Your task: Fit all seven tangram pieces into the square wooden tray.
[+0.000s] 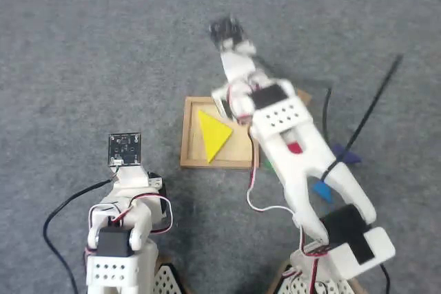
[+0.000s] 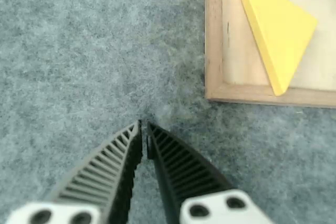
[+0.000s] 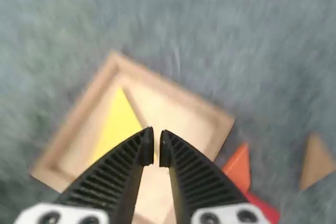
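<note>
The square wooden tray [image 1: 187,135] lies mid-table with a yellow triangle [image 1: 213,134] flat inside it. My right gripper [image 3: 153,146] hovers above the tray [image 3: 220,124], shut and holding nothing; the yellow triangle [image 3: 116,124] is just beneath its tips. An orange triangle [image 3: 239,163], a red piece [image 3: 261,206] and a tan triangle [image 3: 316,161] lie on the carpet beyond the tray. My left gripper [image 2: 143,127] is shut and empty, low over bare carpet a short way from the tray's corner [image 2: 212,56] and the yellow triangle [image 2: 278,24].
The right arm [image 1: 296,149] stretches across the tray's right side and hides part of it. A blue piece [image 1: 322,189], a purple piece [image 1: 344,155] and a green sliver [image 1: 267,164] lie on the grey carpet by that arm. The left arm [image 1: 131,197] stands at the front left.
</note>
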